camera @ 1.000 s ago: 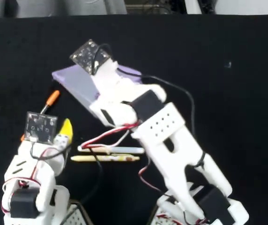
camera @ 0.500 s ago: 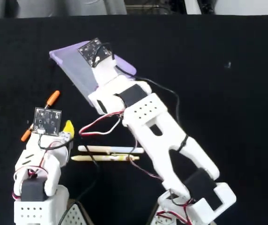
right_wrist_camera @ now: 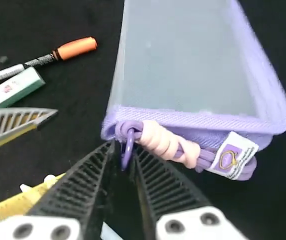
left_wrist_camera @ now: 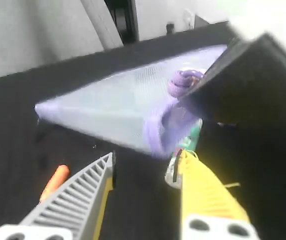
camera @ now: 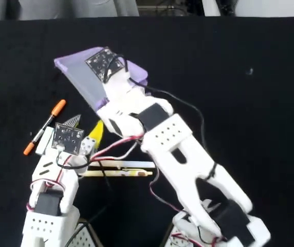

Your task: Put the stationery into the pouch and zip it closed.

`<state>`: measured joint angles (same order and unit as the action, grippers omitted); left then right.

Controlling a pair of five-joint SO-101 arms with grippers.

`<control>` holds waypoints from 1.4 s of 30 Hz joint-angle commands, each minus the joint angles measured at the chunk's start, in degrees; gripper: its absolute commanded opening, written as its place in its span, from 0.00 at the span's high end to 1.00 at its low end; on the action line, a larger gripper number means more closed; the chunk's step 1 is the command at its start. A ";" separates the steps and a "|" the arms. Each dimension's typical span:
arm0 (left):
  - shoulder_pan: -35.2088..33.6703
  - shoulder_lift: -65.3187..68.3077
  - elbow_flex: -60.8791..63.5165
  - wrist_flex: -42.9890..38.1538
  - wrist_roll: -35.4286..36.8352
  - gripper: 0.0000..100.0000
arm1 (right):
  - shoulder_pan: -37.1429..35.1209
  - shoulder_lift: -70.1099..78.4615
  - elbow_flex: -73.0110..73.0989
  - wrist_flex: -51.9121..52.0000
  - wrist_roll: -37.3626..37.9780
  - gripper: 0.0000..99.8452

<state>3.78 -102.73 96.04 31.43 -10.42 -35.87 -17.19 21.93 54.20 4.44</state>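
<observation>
Gripping the zip ring, your right pincer holds the purple pouch beyond the pens. Left pincer is half open, empty beside it. Pull steadily along the zip line, bracing the pouch.

left arm: is folded near its base | left gripper: fingers are half open | right arm: is stretched far forward | right gripper: fingers are pinched almost together

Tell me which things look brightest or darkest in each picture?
High view: white plastic right arm brightest against the black table. Left wrist view: pale wall bright, translucent purple mesh pouch softly lit. Right wrist view: even light on the pouch, no glare; black right hand at its zip ring is darkest.
</observation>
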 commanded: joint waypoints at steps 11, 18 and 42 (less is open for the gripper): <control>1.10 0.09 1.36 -8.18 0.35 0.78 | -1.23 -7.25 1.80 -0.88 0.00 0.99; 0.75 0.18 1.36 -8.09 0.26 0.78 | -1.32 -10.77 3.65 -0.97 0.09 0.99; -2.77 0.35 1.19 -10.64 0.35 0.82 | -5.36 -11.30 3.74 1.05 0.26 0.99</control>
<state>1.76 -102.64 96.22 21.93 -10.42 -40.26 -25.45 26.15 54.73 4.44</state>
